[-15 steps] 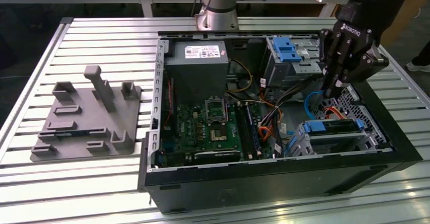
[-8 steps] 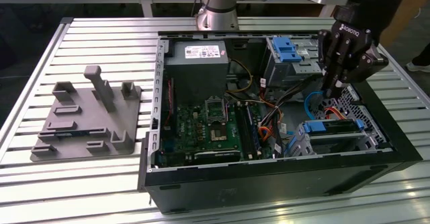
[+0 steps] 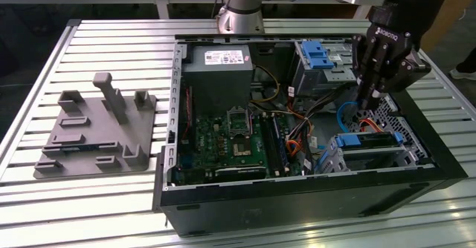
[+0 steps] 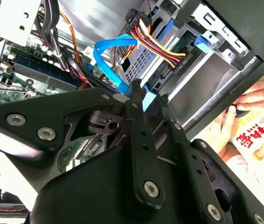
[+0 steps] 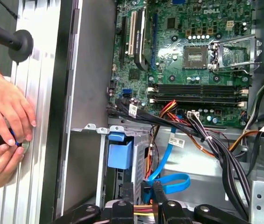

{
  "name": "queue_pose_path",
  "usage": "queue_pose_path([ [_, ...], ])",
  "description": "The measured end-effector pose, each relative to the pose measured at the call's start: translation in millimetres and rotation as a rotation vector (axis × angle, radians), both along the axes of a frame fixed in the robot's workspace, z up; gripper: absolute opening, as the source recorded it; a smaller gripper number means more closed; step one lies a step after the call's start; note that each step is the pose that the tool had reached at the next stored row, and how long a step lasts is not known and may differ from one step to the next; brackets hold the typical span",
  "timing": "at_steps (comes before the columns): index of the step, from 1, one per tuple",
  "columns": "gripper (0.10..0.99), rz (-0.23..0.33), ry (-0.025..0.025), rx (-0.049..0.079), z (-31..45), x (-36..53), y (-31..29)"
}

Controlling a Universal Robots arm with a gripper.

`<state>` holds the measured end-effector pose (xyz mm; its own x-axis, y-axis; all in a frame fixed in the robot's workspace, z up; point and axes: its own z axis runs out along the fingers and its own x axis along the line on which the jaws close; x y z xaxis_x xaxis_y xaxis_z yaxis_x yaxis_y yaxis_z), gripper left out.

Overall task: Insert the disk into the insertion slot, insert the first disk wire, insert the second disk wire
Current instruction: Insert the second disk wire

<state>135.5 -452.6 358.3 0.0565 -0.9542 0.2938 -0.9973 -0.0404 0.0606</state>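
- The disk, silver in a bright blue carrier, lies flat inside the insertion slot, a perforated silver cage at 4 o'clock in the open case in the exterior view.
- A red, yellow and black wire bundle ends in a black plug against the disk's end.
- A flat blue wire loops at the cage's 12 o'clock, its end pinched between the tool's fingertips.

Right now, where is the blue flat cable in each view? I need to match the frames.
Exterior view: the blue flat cable curves inside the case beside the end effector, at the exterior view's right.
Second wrist view: it loops, then runs to the end effector, its end between the fingertips.
First wrist view: it loops beside the drive cage.
Shared landmark: the green motherboard.
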Motion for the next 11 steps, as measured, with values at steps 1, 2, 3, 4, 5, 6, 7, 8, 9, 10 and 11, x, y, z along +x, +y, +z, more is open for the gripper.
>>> queue_pose_path([
  [1, 0.298, 0.000, 0.0000, -0.003, -0.1, 0.0, 0.0],
  [2, 0.298, 0.000, 0.0000, -0.006, -0.2, 0.0, 0.0],
  [3, 0.298, 0.000, 0.0000, -0.008, -0.3, 0.0, 0.0],
  [4, 0.298, 0.000, 0.0000, -0.009, -0.5, 0.0, 0.0],
  [5, 0.298, 0.000, 0.0000, -0.010, -0.8, 0.0, 0.0],
  [6, 0.298, 0.000, 0.0000, -0.010, -1.0, 0.0, 0.0],
  [7, 0.298, 0.000, 0.0000, -0.010, -1.3, 0.0, 0.0],
  [8, 0.298, 0.000, 0.0000, -0.011, -1.6, 0.0, 0.0],
  [9, 0.298, 0.000, 0.0000, -0.011, -1.8, 0.0, 0.0],
  [10, 0.298, 0.000, 0.0000, -0.011, -1.9, 0.0, 0.1],
  [11, 0.298, 0.000, 0.0000, -0.011, -2.1, 0.0, 0.1],
])
